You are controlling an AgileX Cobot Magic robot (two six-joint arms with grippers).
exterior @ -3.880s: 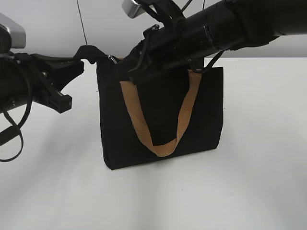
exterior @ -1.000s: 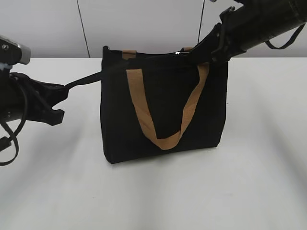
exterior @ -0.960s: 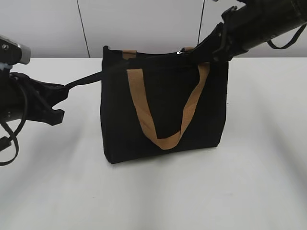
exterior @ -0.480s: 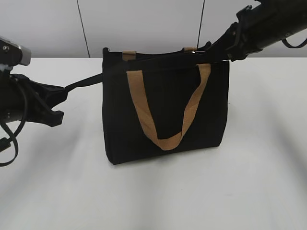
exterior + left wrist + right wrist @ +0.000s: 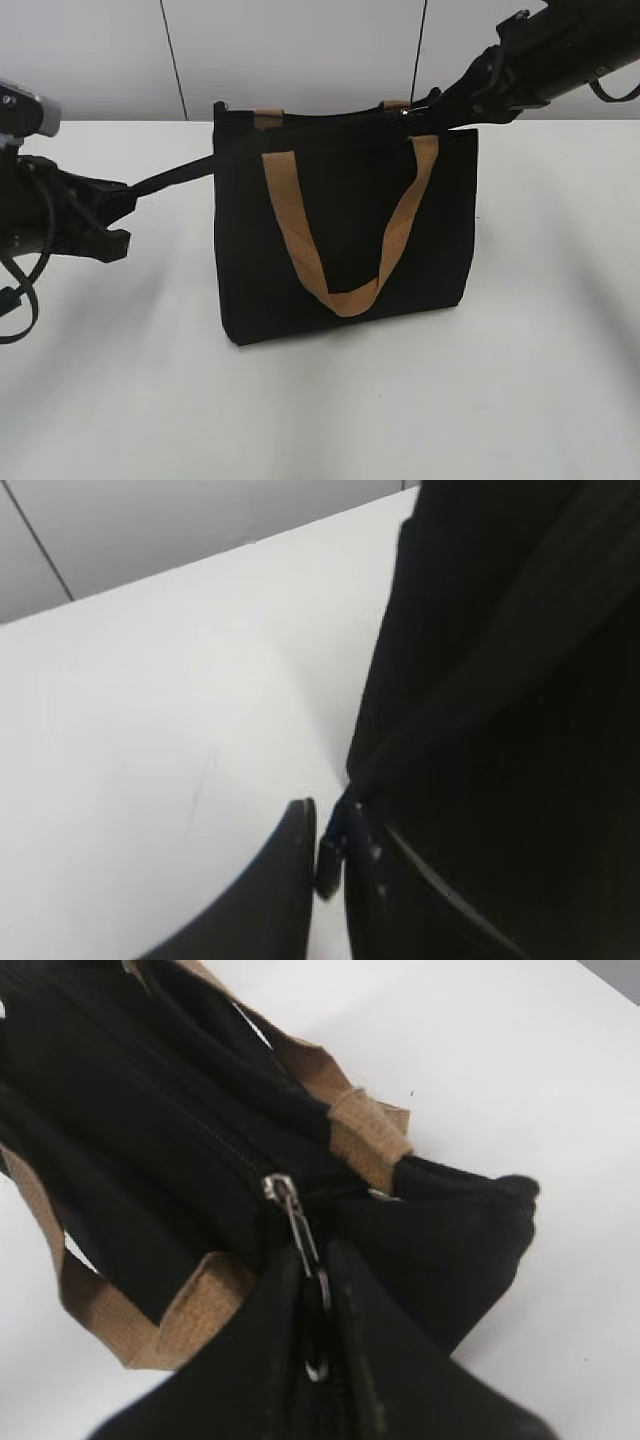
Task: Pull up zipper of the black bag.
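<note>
Two arms are on the job, and I go view by view.

From the outside camera, the black bag stands upright on the white surface, between my two arms. My left gripper sits off to one side of the bag, jaws clenched on a black strap that runs tight from the jaws to the bag's near top corner. My right gripper is at the other top corner, jaws right on the bag's top edge. The tan handle hangs down the front, below both sets of jaws.

From the left wrist camera, the jaws are pressed together on a bit of black cloth, and the bag rises just past them. I think this arm is holding the bag steady.

From the right wrist camera, the zipper runs away from my jaws along the top of the bag. The silver pull tab goes straight in between the jaws, which are closed on it. The slider sits just ahead of the jaws, close to the end corner of the bag.

I judge the pull is nearly done. Next I should draw the tab the last little way to the corner, keep the strap tight, then let go.
</note>
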